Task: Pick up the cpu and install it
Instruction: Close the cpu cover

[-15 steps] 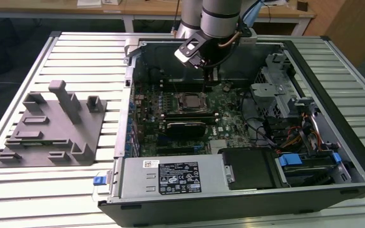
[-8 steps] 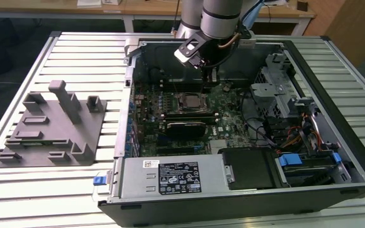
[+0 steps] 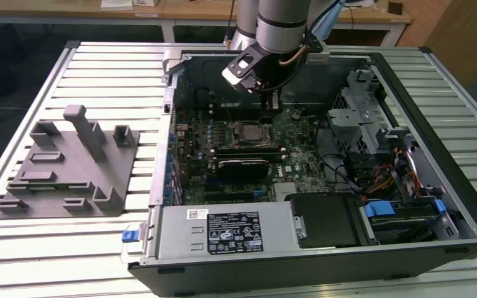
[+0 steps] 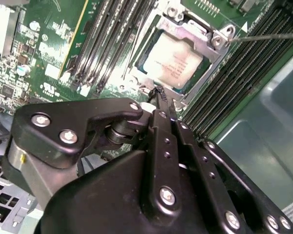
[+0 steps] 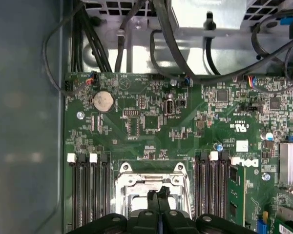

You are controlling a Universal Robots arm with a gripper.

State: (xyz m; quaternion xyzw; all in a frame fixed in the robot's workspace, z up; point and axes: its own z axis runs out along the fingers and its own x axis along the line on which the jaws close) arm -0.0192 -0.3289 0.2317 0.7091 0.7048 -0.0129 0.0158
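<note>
Over the motherboard [image 5: 151, 122] socket [image 4: 212, 41]: fingers [image 4: 167, 141] closed and empty, cpu [image 4: 173, 63] seated.
Inside the open computer case [image 3: 305, 270], the gripper [image 4: 158, 92] points down at the socket's edge. Its fingers are pressed together tip to tip and grasp nothing. The cpu lies flat within the socket's metal frame, silvery top up, just beside the fingertips; whether the tips touch the frame cannot be told. Memory slots [image 4: 112, 34] flank the socket on both sides. On the counter [image 3: 56, 248], a grey tray [image 3: 64, 167] stands well apart, at the exterior view's left.
</note>
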